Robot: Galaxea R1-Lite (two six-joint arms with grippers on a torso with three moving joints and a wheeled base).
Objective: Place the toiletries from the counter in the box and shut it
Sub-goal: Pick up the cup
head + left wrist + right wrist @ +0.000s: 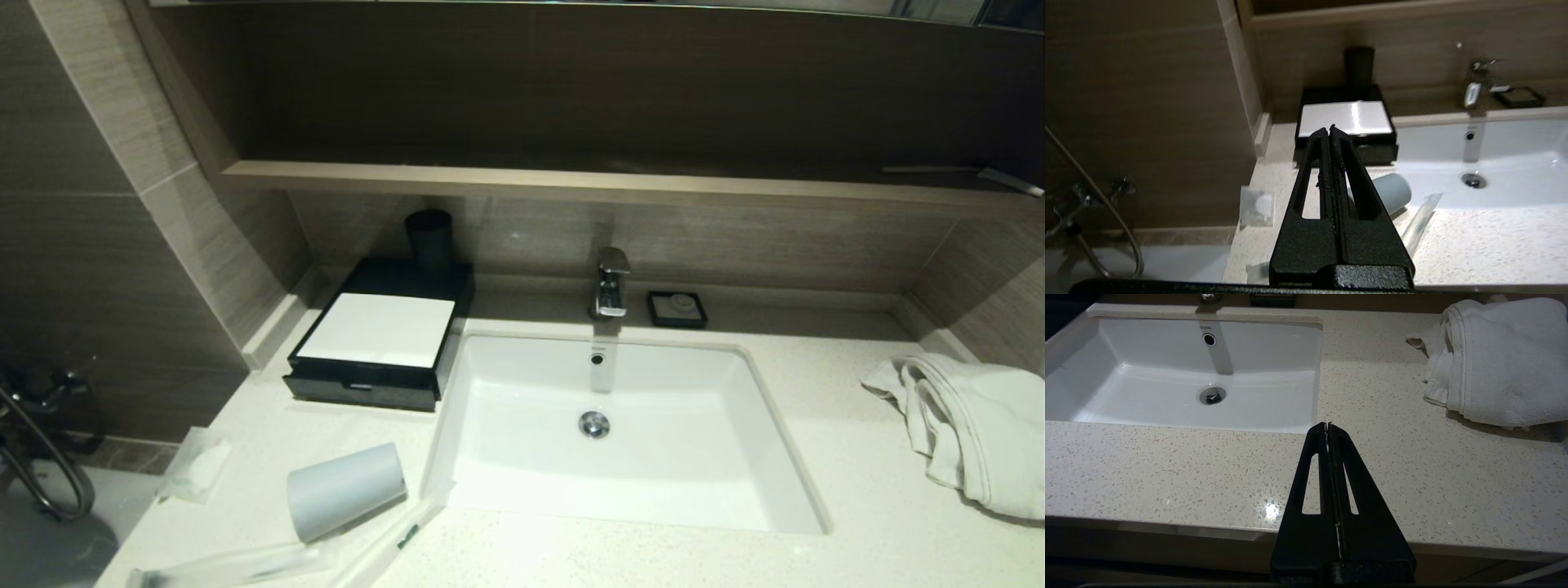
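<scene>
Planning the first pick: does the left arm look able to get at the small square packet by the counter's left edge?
Probably yes. The left gripper, shut and empty, hangs above the counter; the small square packet lies apart from the grey cup, nothing covering it. Jaws must open first.

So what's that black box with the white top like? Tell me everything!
The box is a low black rectangular case with a flat, shiny white panel on top and a shallow front drawer, which stands slightly open. It sits flat on the speckled counter, at the back left corner by the wall, right beside the white basin. A dark cup stands on its back edge. No gripper touches it.
</scene>
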